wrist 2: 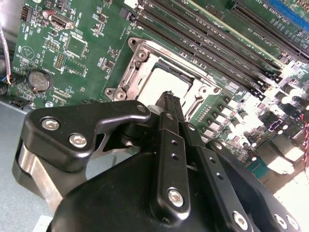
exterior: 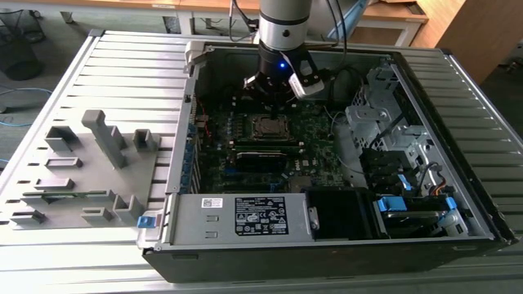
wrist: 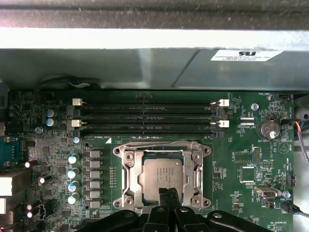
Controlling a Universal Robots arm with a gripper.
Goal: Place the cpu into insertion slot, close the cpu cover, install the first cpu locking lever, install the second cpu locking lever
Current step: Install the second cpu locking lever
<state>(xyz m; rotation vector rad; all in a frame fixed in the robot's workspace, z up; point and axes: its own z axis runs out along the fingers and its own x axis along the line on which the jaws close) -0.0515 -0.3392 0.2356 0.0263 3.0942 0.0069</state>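
Exterior view first: the gripper (exterior: 273, 111) hangs low inside the open computer case (exterior: 457, 208), right above the insertion slot (exterior: 270, 127) at upper centre of the frame. The case lies on a slatted metal table (exterior: 122, 67); a grey fixture block (exterior: 82, 165) sits at the left, and a wooden desk (exterior: 392, 12) runs along the top edge.

Second wrist view: the fingers (wrist 2: 169, 135) are pressed together, nothing between them, tips poised just over the near rim of the socket. The cpu (wrist 2: 161, 84) already lies flat in the slot at upper centre, with the cpu cover (wrist 2: 133, 67) down around it.

First wrist view: the cpu (wrist: 164, 176) sits square at lower centre, the cpu cover (wrist: 129, 169) framing it, the memory slots (wrist: 145, 118) above, the closed fingertips (wrist: 169, 198) touching or nearly touching its lower edge. My read: lever work is in hand, so push steadily along the frame edge, clear of the chip's top.
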